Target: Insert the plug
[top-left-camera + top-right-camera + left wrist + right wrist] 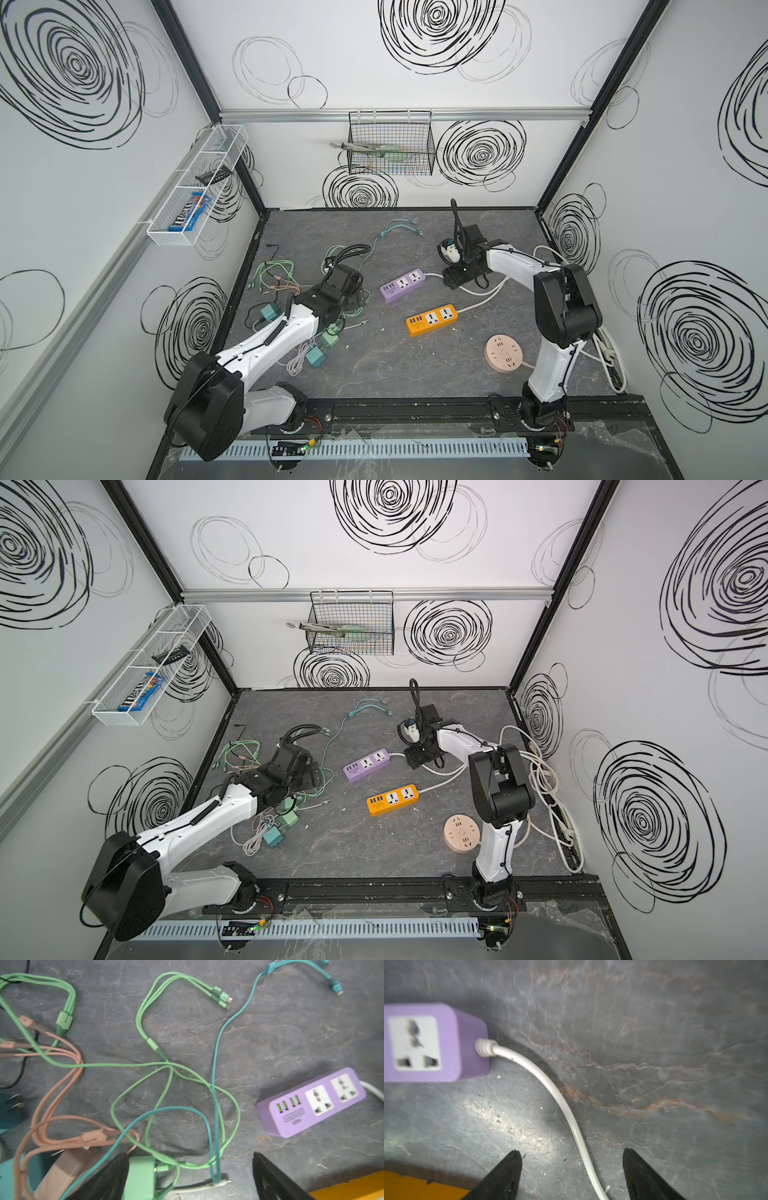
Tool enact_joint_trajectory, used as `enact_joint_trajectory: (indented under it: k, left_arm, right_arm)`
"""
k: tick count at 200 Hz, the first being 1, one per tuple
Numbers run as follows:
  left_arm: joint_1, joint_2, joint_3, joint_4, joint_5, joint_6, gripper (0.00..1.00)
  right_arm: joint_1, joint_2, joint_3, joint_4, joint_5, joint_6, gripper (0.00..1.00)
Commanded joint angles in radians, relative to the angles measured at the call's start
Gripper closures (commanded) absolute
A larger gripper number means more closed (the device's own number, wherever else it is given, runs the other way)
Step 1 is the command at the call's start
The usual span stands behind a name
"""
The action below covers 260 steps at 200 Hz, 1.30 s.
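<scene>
- The left pincer (189, 1154) hangs low over a tangle of charging leads on the left side of the dark, marbled tabletop (395, 374). Its two black fingers (274, 1180) stand wide apart and grip nothing.
- In the left wrist view, the green plug (141, 1176) lies on the tabletop just beside the inner face of one finger. It sits in the gap between the fingers and is not clamped. Whether it touches that finger I cannot tell.
- Green cables (170, 1068), a teal cable (216, 1084) and pink cables (52, 1088) loop across one another ahead of that pincer. A pinkish-brown adapter (62, 1169) lies next to the green plug.
- The purple power strip (403, 284) lies flat near the middle of the tabletop, well apart from the green plug. Both of its white sockets and its row of USB ports face up, with nothing plugged in.
- The right pincer (571, 1150) is released, with its fingers spread wide just above the tabletop. It sits beside the cord end of the purple power strip.
- The strip's white cord (550, 1088) runs on the tabletop between those fingers, ungripped.
- An orange power strip (432, 320) lies nearer the front, and a round pink socket (503, 353) sits beside the right arm.
</scene>
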Motion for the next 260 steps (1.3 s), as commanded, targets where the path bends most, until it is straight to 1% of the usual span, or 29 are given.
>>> enact_joint_trajectory:
  k: [1, 27, 52, 72, 93, 103, 121, 143, 154, 178, 186, 210, 218, 242, 252, 260]
  left_arm:
    - [0.017, -0.034, -0.048, -0.103, 0.049, -0.017, 0.04]
    - [0.015, -0.039, -0.092, -0.083, 0.165, -0.017, 0.04]
    - [0.009, -0.001, -0.105, -0.139, 0.118, -0.056, 0.04]
    - [-0.002, 0.032, -0.134, -0.100, 0.139, -0.066, 0.04]
    - [-0.005, 0.059, -0.167, -0.044, 0.192, -0.053, 0.04]
    - [-0.015, 0.067, -0.173, -0.032, 0.216, -0.042, 0.04]
    - [-0.047, 0.072, -0.170, -0.039, 0.224, -0.040, 0.04]
    - [-0.091, 0.062, -0.157, -0.042, 0.303, -0.018, 0.04]
    - [-0.125, 0.058, -0.148, -0.051, 0.318, -0.010, 0.04]
    - [-0.193, 0.069, -0.140, -0.096, 0.257, -0.037, 0.04]
    - [-0.199, 0.085, -0.140, -0.103, 0.242, -0.048, 0.00]
    - [-0.205, 0.129, -0.135, -0.120, 0.198, -0.062, 0.19]
    - [-0.205, 0.132, -0.133, -0.126, 0.181, -0.068, 0.24]
    - [-0.203, 0.116, -0.143, -0.126, 0.155, -0.080, 0.32]
    - [-0.203, 0.110, -0.148, -0.122, 0.154, -0.084, 0.39]
    - [-0.202, 0.109, -0.148, -0.123, 0.152, -0.086, 0.46]
  right_arm:
    - [-0.005, -0.114, -0.030, 0.143, 0.049, 0.094, 0.02]
    - [-0.013, -0.233, -0.114, 0.257, 0.071, 0.150, 0.03]
    - [-0.019, -0.340, -0.222, 0.371, 0.139, 0.178, 0.03]
    - [-0.026, -0.413, -0.298, 0.445, 0.156, 0.182, 0.03]
    - [-0.031, -0.466, -0.343, 0.481, 0.156, 0.179, 0.03]
    - [-0.032, -0.483, -0.352, 0.487, 0.160, 0.174, 0.03]
    - [-0.034, -0.501, -0.363, 0.494, 0.166, 0.171, 0.03]
    - [-0.036, -0.507, -0.372, 0.504, 0.163, 0.173, 0.03]
    - [-0.036, -0.505, -0.373, 0.511, 0.153, 0.177, 0.03]
    - [-0.036, -0.496, -0.370, 0.513, 0.142, 0.190, 0.03]
    - [-0.036, -0.495, -0.371, 0.514, 0.142, 0.194, 0.03]
    - [-0.036, -0.497, -0.372, 0.516, 0.135, 0.194, 0.03]
    - [-0.036, -0.498, -0.372, 0.513, 0.132, 0.192, 0.03]
    - [-0.036, -0.506, -0.378, 0.515, 0.143, 0.190, 0.03]
    - [-0.035, -0.510, -0.382, 0.519, 0.144, 0.195, 0.03]
    - [-0.036, -0.511, -0.385, 0.523, 0.143, 0.198, 0.03]
